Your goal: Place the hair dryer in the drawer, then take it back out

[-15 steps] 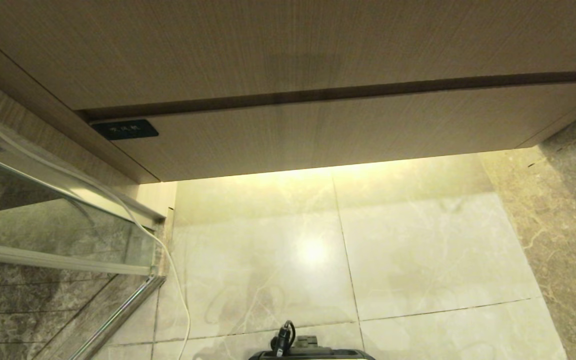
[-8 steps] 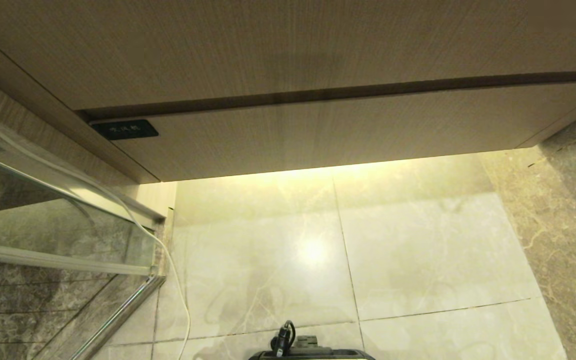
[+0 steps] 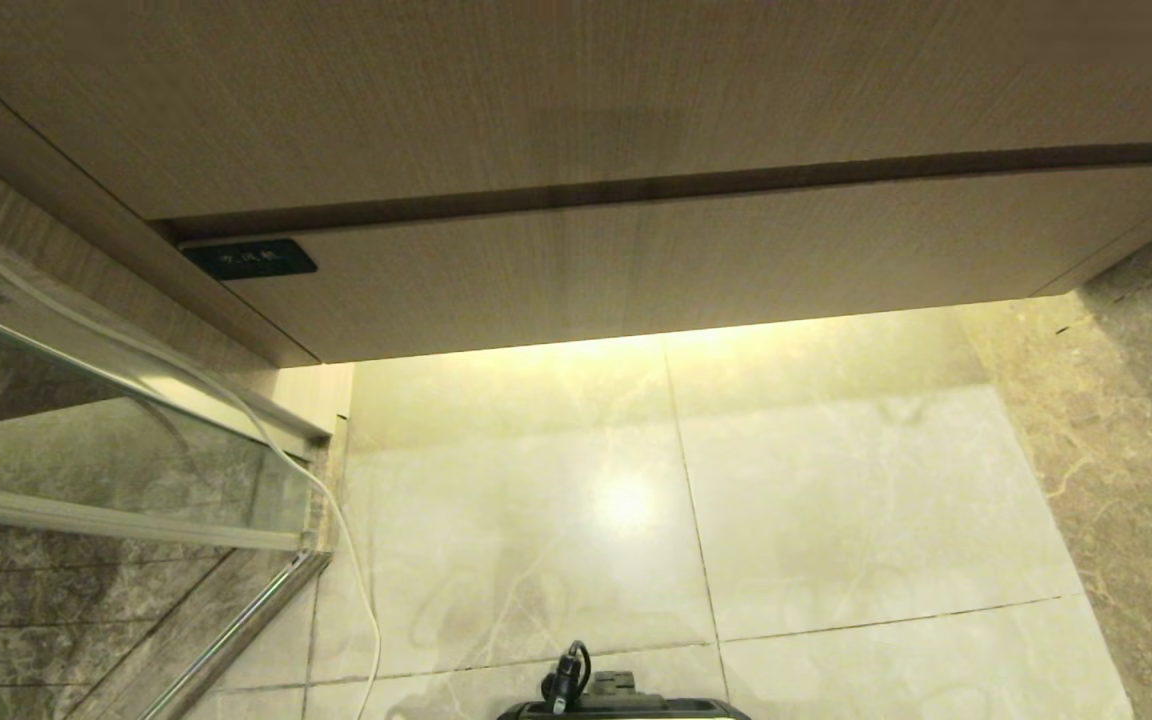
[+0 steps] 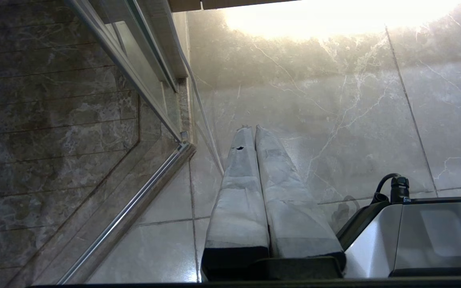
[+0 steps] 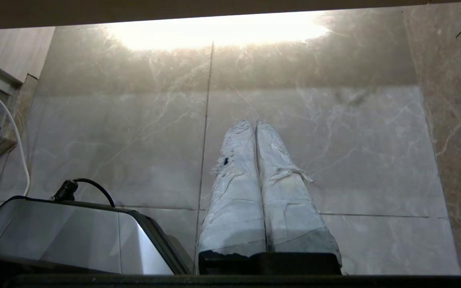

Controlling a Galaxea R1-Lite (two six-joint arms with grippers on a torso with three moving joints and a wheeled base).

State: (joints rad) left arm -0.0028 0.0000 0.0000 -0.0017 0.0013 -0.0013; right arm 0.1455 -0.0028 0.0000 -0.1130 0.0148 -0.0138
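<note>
With drawer (image 3: 636, 270) flush and dryer unseen, both grippers (image 4: 253, 128) (image 5: 254, 123) pinched together, empty; next: pull drawer out.

Left gripper (image 4: 253, 127) hanging low, jaws pressed together, right gripper (image 5: 254, 122) likewise, jaws together

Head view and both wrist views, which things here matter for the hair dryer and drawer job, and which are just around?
For the job:
- drawer, shut, dark label plate at its left end
- left gripper, fingers together, empty
- right gripper, fingers together, empty
- hair dryer: not in view

Just around:
- white cord
- glass door
- floor tiles
</note>
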